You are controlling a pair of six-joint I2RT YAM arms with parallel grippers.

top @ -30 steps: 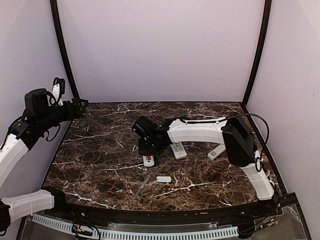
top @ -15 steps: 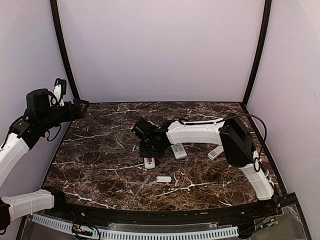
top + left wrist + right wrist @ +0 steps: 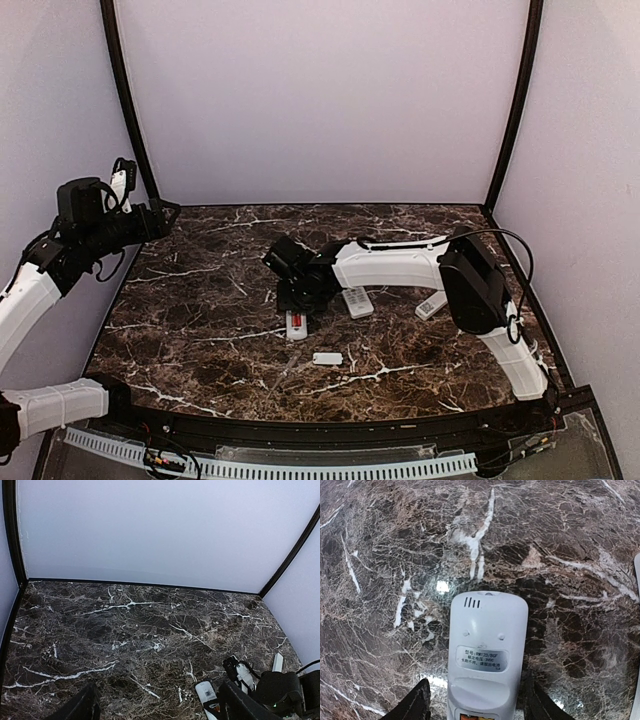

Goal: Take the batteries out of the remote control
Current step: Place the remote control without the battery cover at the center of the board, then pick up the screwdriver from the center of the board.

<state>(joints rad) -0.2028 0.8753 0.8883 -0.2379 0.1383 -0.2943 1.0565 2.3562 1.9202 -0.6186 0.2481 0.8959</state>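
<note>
A white remote point(image 3: 486, 655) lies back side up on the marble table, also visible in the top view point(image 3: 296, 323). Its battery compartment is uncovered, and red-orange batteries point(image 3: 476, 717) show at the bottom edge of the right wrist view. My right gripper point(image 3: 477, 712) is open, low over the remote's compartment end, with one finger on each side of it; it also shows in the top view point(image 3: 298, 302). My left gripper point(image 3: 152, 220) is open and empty, raised high at the far left of the table point(image 3: 160, 715). In the left wrist view the remote point(image 3: 207, 694) shows at the lower right.
A small flat white cover point(image 3: 327, 358) lies nearer the front. A second white remote point(image 3: 356, 300) and a third point(image 3: 432, 304) lie to the right of the right gripper. Dark frame posts point(image 3: 125, 100) stand at the back corners.
My right gripper has settled slightly lower and nearer over the remote. My left arm has stayed at about the same height at the far left.
</note>
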